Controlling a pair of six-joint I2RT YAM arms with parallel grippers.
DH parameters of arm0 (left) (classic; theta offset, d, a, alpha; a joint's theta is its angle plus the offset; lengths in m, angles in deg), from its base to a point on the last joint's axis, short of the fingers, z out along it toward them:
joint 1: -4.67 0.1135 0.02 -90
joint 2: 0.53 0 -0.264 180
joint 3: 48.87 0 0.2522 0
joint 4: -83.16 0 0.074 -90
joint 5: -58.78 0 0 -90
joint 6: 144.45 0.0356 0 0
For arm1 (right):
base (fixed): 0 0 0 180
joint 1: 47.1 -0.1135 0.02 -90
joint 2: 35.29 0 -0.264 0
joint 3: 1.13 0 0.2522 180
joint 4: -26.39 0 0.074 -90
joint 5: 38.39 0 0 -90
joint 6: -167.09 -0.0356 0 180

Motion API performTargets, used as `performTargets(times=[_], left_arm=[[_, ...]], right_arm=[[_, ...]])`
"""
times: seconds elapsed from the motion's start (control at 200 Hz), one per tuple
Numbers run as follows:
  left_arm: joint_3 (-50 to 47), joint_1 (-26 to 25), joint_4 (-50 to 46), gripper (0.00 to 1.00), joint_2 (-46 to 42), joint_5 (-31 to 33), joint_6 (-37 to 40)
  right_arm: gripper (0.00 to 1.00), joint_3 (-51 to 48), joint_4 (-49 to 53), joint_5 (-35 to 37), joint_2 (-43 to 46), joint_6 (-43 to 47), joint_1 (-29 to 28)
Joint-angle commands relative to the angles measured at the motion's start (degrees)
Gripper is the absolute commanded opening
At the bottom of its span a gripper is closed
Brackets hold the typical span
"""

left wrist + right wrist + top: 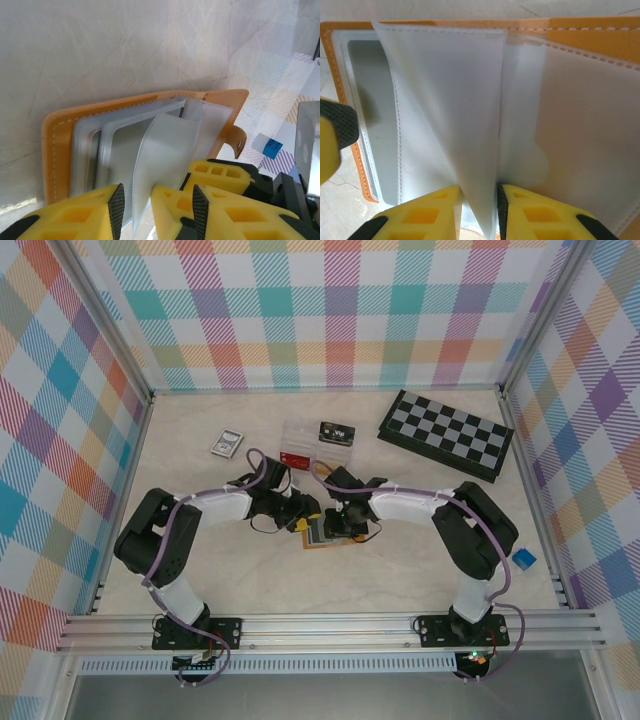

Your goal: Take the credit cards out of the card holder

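The card holder (pixel 322 534) lies open on the table between both grippers, orange-tan with cloudy plastic sleeves (pixel 165 145). My right gripper (pixel 479 192) is partly open, with one upright sleeve's lower edge between its fingers. My left gripper (pixel 158 192) is open at the holder's back edge, and that sleeve's edge and one yellow finger (pixel 172 205) of the right gripper lie between its jaws. I cannot tell whether the sleeves hold cards. A grey card (pixel 227 444) lies on the table at the far left. A black card (pixel 337 431) rests on a clear box.
The clear plastic box (pixel 300 443) with red contents stands just behind the grippers. A folded chessboard (pixel 447 433) lies at the back right. A small blue cube (pixel 526 559) sits near the right wall. Checked walls close in three sides.
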Motion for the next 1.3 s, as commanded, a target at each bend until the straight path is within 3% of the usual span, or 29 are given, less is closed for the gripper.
performTargets(times=[0.0, 0.39, 0.88, 1.125, 1.295], left_arm=[[1.94, -0.76, 1.07, 0.43, 1.68, 0.26, -0.79], [2.50, -0.75, 0.46, 0.45, 3.72, 2.45, -1.30], [1.56, -0.76, 1.94, 0.47, 3.46, 1.66, -1.72], [0.83, -0.76, 0.88, 0.40, 3.43, 3.00, -2.00], [0.04, -0.76, 0.36, 0.31, 3.30, 3.86, -2.45]], right_arm=[[0.26, -1.57, -0.10, -1.12, 0.75, 1.00, 0.53], [0.26, -5.39, -6.52, -5.65, 4.48, 2.23, 1.97], [0.40, -10.23, -11.74, -6.58, 11.66, 4.07, 2.40], [0.39, -8.71, -9.04, -2.76, 12.57, 4.38, 0.83], [0.35, -5.62, -5.75, 0.94, 8.49, 3.12, -1.91]])
